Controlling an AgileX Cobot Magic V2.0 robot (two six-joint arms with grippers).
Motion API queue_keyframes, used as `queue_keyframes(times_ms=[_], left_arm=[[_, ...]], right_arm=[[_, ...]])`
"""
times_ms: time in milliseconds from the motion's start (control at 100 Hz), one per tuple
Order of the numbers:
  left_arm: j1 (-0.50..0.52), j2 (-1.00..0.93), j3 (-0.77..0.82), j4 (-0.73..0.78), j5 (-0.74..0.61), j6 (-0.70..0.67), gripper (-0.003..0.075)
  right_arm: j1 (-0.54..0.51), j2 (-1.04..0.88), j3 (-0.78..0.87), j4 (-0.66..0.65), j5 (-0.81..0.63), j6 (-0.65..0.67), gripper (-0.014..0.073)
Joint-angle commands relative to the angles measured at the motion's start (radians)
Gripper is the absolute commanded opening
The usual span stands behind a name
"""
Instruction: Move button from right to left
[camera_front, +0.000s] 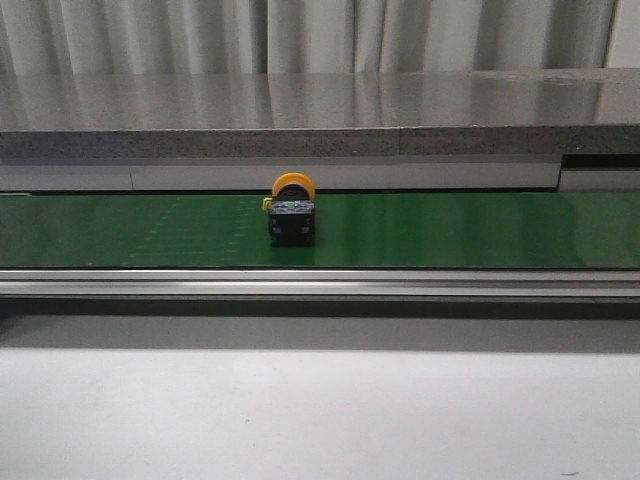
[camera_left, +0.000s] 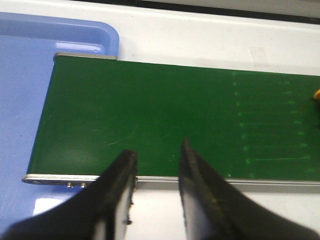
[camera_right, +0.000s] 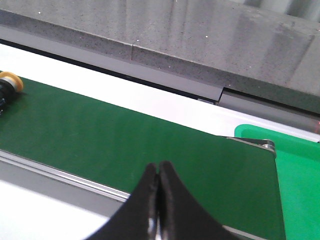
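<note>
The button (camera_front: 292, 212), an orange-yellow round cap on a dark boxy body, lies on the green belt (camera_front: 450, 230) near its middle in the front view. It shows at the edge of the right wrist view (camera_right: 9, 85), and a sliver of its cap shows at the edge of the left wrist view (camera_left: 317, 95). My left gripper (camera_left: 159, 150) is open and empty over the belt's near rail, by the belt's left end. My right gripper (camera_right: 158, 167) is shut and empty over the belt near its right end. Neither gripper shows in the front view.
A blue tray (camera_left: 20, 100) lies under the belt's left end. A green tray (camera_right: 300, 170) lies at the belt's right end. A grey stone ledge (camera_front: 300, 120) runs behind the belt, an aluminium rail (camera_front: 300, 285) in front, then a white tabletop (camera_front: 300, 410).
</note>
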Motion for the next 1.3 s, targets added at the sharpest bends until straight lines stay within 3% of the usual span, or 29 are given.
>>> queue_keyframes(times_ms=[0, 120, 410, 640, 1290], left_arm=[[-0.006, -0.011, -0.035, -0.013, -0.063, -0.012, 0.0433], [-0.006, -0.011, -0.035, -0.013, -0.074, -0.012, 0.0533], [-0.010, -0.011, -0.035, -0.076, -0.066, -0.004, 0.0531], [-0.101, 0.035, -0.060, -0.094, -0.076, -0.003, 0.0531], [-0.266, 0.454, -0.335, -0.092, -0.062, -0.003, 0.0531]], right_arm=[[0.003, 0.002, -0.025, 0.021, -0.059, -0.008, -0.0068], [0.003, 0.002, -0.025, 0.021, -0.059, -0.008, -0.0068], [0.003, 0.002, -0.025, 0.021, -0.059, -0.008, -0.0068], [0.003, 0.002, -0.025, 0.021, -0.059, -0.008, -0.0068], [0.003, 0.002, -0.025, 0.021, -0.059, -0.008, -0.0068]])
